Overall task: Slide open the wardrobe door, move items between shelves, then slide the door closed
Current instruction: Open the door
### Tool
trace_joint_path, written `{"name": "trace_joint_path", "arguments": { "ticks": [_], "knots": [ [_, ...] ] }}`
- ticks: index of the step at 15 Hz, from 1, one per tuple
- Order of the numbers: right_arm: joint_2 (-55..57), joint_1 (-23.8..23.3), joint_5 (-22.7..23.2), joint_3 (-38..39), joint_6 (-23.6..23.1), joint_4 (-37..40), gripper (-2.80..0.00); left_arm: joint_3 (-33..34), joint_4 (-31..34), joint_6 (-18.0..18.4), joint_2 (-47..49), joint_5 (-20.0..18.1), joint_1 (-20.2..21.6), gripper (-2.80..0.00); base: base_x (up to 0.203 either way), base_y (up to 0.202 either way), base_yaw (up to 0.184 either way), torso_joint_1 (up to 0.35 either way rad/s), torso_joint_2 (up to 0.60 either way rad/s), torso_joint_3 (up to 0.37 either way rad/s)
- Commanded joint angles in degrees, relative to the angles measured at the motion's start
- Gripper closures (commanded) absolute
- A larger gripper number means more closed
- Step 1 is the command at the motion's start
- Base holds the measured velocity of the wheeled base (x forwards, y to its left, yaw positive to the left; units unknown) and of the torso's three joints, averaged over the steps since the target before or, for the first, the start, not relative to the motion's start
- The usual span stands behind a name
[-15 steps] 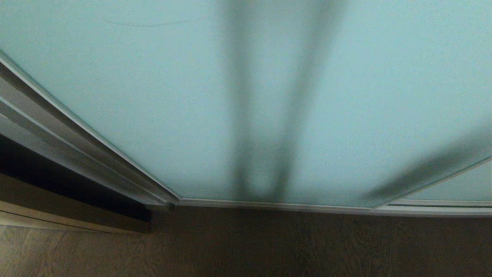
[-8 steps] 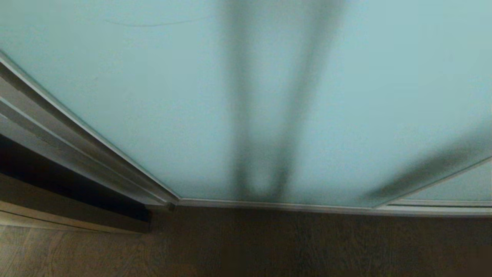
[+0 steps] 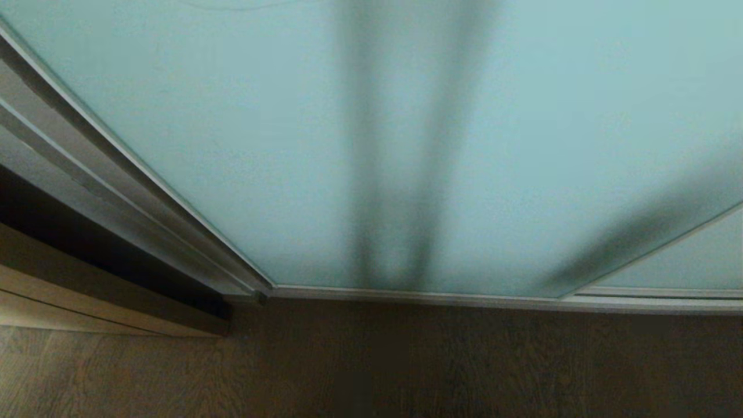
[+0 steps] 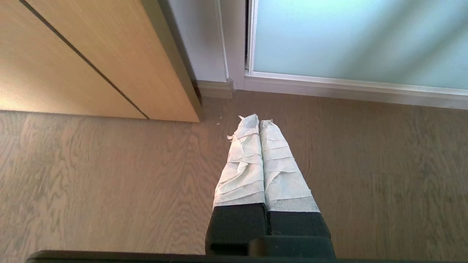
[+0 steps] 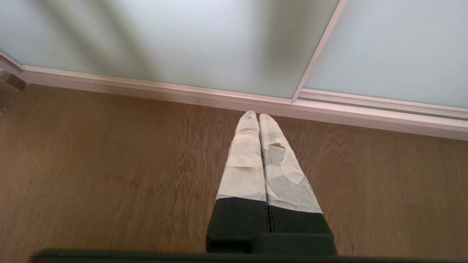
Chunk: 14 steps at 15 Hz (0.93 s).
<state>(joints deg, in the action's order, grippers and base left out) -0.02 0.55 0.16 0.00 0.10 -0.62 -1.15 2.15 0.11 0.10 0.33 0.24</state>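
Note:
The sliding wardrobe door is a frosted pale blue-green glass panel in a thin silver frame, filling most of the head view; it stands closed. The same door shows in the left wrist view and again as the door in the right wrist view. My left gripper hangs above the wooden floor, shut and empty, its tape-wrapped fingers pressed together. My right gripper is likewise shut and empty, close to the door's bottom rail. The shelves are hidden behind the door. Neither arm shows in the head view.
A tan wooden panel stands at the left of the door's frame. A second glass panel overlaps the door at the right. The silver floor track runs along the base. Wooden floor lies before the wardrobe.
The whole head view has shifted slightly: the door's bottom rail sits higher in the picture now, so the camera has moved. Nothing in the scene itself has moved.

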Motion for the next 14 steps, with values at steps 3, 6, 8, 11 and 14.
{"name": "trace_joint_path", "arguments": {
  "ticks": [3,6,8,11,14],
  "knots": [
    [-0.15,0.02,0.02,0.02,-0.01,0.01,0.0,0.0,-0.04,0.48,0.08,0.0,0.02,0.0,0.0,0.0,0.0,0.012,0.0,0.002],
    [-0.15,-0.02,0.02,0.0,-0.01,0.01,0.0,-2.33,-3.65,0.4,0.21,-0.14,0.02,0.0,0.0,0.0,0.0,0.0,0.0,0.0],
    [-0.15,-0.02,0.02,0.0,-0.01,0.01,0.0,-8.51,-4.62,0.63,0.71,-1.09,0.02,0.0,0.0,0.0,0.0,0.0,0.0,0.0],
    [-0.15,0.02,0.02,0.05,-0.01,0.01,0.0,-20.67,-6.57,2.38,7.33,-2.49,0.02,0.0,0.0,0.0,0.0,0.0,0.0,0.0],
    [-0.15,0.07,0.02,0.0,-0.01,0.01,0.0,-25.97,-21.47,3.11,18.63,-2.23,0.14,0.0,0.0,0.0,0.0,0.0,0.0,0.0]
  ]
}}
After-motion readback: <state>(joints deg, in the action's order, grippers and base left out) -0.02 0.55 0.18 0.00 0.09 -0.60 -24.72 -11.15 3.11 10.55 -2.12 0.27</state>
